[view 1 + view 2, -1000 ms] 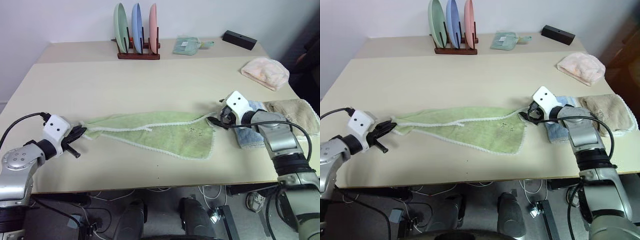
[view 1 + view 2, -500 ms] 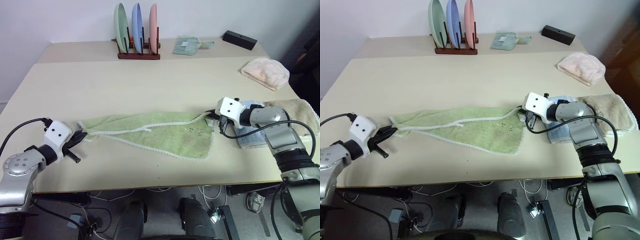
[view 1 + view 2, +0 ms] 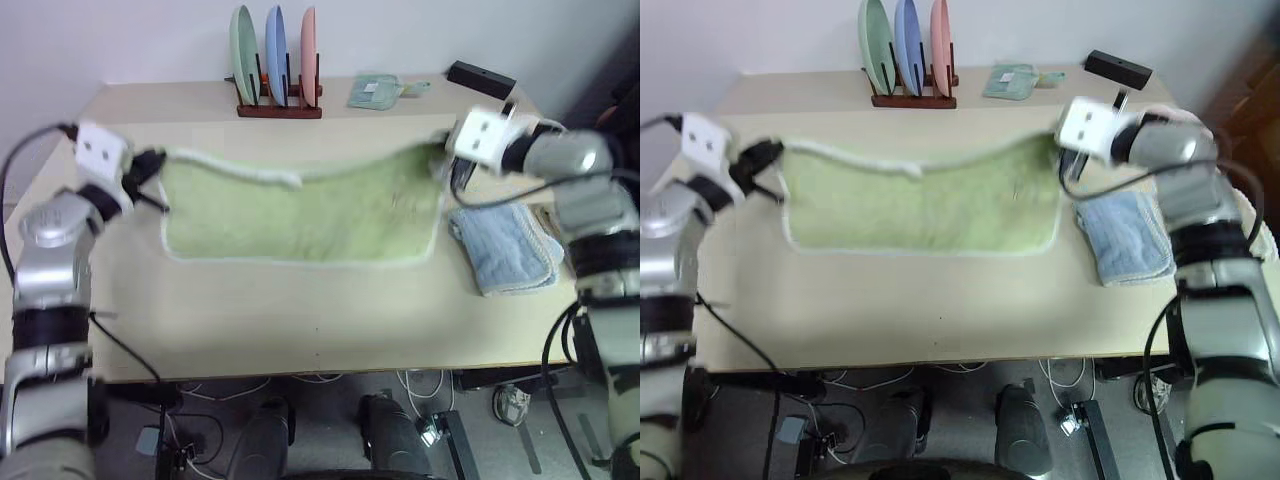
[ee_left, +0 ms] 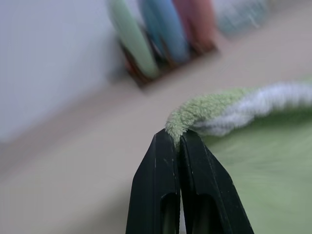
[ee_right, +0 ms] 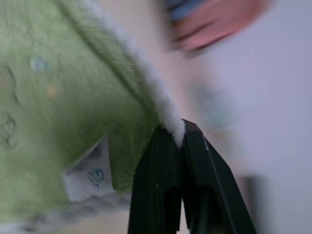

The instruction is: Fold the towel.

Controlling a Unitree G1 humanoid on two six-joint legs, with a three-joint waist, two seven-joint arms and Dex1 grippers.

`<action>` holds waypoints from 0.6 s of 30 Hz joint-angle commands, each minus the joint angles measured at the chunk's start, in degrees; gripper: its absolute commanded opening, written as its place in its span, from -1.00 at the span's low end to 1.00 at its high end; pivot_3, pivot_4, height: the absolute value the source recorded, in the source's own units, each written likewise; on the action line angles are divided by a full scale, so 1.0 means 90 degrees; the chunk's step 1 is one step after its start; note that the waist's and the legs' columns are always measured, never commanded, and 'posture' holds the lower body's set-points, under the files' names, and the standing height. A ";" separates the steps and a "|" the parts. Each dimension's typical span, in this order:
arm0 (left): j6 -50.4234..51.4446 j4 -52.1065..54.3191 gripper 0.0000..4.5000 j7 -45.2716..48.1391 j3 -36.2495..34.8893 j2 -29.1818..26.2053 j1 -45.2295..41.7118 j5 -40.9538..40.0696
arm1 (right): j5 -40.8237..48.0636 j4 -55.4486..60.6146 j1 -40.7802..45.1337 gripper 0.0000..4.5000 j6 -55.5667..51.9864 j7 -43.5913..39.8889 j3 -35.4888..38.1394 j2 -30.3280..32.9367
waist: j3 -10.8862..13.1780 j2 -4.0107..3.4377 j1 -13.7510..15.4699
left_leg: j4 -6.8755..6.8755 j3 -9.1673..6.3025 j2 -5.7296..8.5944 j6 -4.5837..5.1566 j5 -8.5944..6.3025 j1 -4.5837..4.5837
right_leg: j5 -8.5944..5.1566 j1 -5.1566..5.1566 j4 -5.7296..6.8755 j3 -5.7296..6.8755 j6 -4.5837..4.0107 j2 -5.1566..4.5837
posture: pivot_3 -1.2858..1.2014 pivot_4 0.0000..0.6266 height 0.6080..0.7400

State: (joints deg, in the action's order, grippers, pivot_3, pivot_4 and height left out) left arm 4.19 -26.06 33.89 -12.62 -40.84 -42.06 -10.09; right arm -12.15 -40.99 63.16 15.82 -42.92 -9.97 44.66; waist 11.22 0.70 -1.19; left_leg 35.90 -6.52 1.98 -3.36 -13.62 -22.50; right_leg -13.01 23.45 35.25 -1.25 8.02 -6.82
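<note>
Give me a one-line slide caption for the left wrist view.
Left tool shut on a white-edged corner of the light green towel, plate rack blurred behind.

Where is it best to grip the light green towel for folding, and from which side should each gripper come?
Grip the towel at its two upper corners, on the whitish edging, each gripper coming from its own outer side. The left gripper and right gripper hold it so; it hangs spread flat between them.

towels (image 3: 300,210) 4 | plates (image 3: 274,55) 3 | pincers (image 3: 152,172) 2 | black box (image 3: 480,78) 1
</note>
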 commanded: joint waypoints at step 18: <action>0.0733 0.1850 -1.00 0.2222 -0.1168 -0.1372 0.3835 -0.1247 | 0.2390 0.4934 -0.3824 -0.98 -0.2406 -0.2089 0.0894 0.0946 | 0.0028 -0.0009 -0.0444 | 0.0016 0.0005 0.0001 0.0000 0.0001 -0.0115 | -0.0004 0.0155 0.0096 -0.0012 0.0020 -0.0006 | 0.03 -0.52 1.00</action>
State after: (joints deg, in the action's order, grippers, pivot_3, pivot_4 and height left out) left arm 7.87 -14.81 52.60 -19.82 -51.68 -9.64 -19.56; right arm 5.92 -2.91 30.00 -1.48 -59.86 -5.36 51.28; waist 11.47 0.61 -5.18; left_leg 36.04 -6.48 1.98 -3.33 -13.63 -23.43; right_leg -13.07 24.75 36.08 -1.36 8.18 -6.87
